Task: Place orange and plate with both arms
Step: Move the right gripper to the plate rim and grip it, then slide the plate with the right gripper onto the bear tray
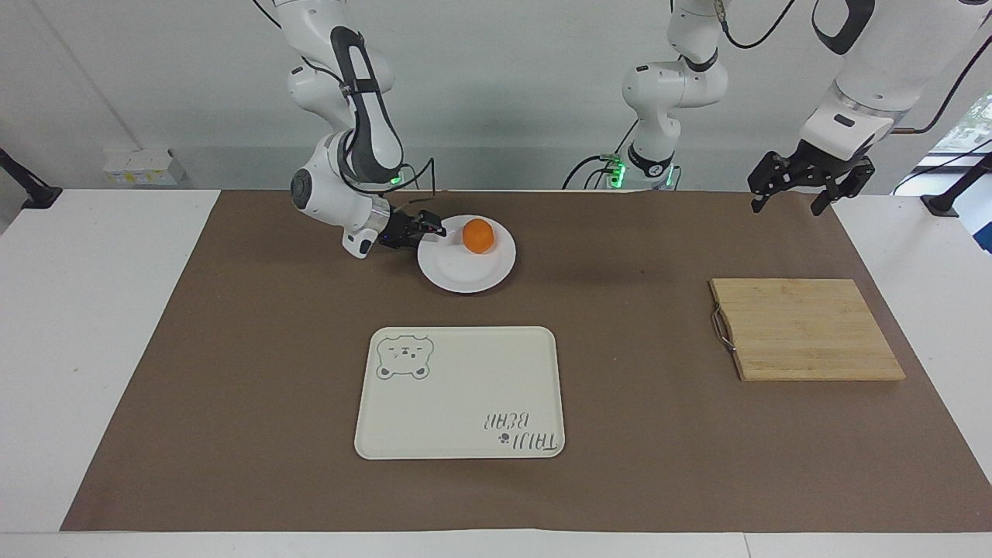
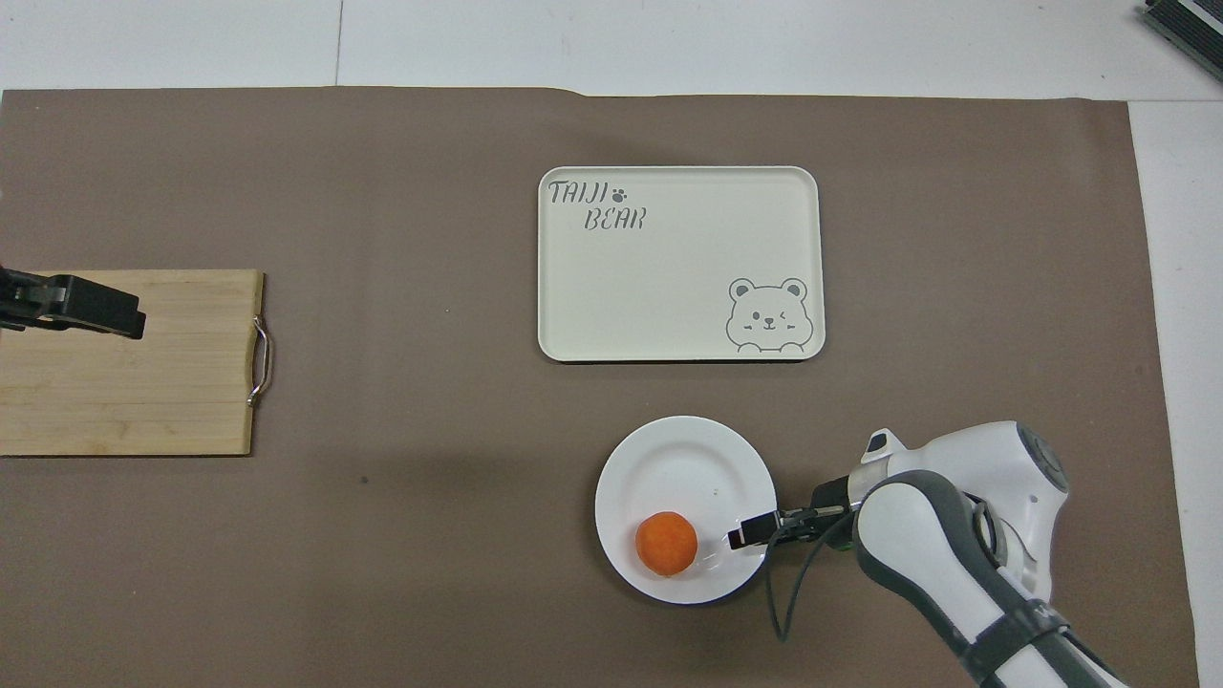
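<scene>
The right gripper [image 1: 434, 229] sits at the plate [image 1: 465, 271] rim, its closure unclear; next, lift without rolling the orange [image 1: 478, 235]. The left gripper [image 1: 798, 190] waits, jaws apart.

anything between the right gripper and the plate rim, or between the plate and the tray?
Nothing visible. The right gripper is already at the plate rim on the right arm's side, with the orange sitting in the plate beside it. Only bare brown mat lies between plate and tray. The left gripper waits high above the cutting board.
</scene>
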{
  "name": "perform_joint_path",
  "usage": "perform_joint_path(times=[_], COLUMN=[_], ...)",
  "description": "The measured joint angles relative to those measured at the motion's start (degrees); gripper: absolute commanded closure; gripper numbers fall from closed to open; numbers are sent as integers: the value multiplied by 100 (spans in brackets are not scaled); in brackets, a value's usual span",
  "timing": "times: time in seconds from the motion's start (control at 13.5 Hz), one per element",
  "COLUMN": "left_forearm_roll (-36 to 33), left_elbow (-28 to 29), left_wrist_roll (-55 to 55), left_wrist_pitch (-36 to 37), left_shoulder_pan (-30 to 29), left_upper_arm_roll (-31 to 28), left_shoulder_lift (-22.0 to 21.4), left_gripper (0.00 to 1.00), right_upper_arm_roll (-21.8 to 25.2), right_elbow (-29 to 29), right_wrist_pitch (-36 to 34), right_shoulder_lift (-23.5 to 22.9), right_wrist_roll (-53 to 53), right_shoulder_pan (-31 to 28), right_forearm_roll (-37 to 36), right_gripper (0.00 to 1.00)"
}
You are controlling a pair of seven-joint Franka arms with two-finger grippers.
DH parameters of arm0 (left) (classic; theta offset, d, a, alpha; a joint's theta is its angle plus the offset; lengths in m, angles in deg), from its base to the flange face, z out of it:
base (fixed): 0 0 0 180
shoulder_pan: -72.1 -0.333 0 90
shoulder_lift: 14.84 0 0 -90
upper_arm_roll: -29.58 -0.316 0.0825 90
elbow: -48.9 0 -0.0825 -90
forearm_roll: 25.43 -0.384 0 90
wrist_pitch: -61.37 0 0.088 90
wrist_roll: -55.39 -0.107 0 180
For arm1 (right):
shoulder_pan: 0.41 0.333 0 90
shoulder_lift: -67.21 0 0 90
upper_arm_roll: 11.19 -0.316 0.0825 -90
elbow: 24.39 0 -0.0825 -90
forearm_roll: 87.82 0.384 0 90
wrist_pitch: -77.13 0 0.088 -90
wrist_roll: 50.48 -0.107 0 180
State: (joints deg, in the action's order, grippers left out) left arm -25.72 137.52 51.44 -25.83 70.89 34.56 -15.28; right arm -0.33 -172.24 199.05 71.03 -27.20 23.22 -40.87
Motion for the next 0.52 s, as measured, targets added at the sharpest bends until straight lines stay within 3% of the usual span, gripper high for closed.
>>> perform_joint_path(times=[0.07, 0.22, 0.52], left_forearm_roll=[0, 0, 0], left_elbow=[0, 0, 0], left_wrist_roll=[0, 0, 1], left_wrist_pitch=[0, 0, 0], left_shoulder_pan=[0, 0, 0], left_upper_arm_roll=[0, 0, 0], left_shoulder_lift=[0, -3, -5], left_gripper=[0, 0, 0], right_upper_arm_roll=[2, 16, 23], right_elbow=[-9, -18, -4], right_wrist_pitch=[0, 4, -23], right_shoulder_lift=[0, 0, 83], right_wrist_roll=[0, -21, -44], right_shoulder_pan=[0, -1, -3], right_forearm_roll=[2, 5, 132], right_gripper=[75, 89, 100])
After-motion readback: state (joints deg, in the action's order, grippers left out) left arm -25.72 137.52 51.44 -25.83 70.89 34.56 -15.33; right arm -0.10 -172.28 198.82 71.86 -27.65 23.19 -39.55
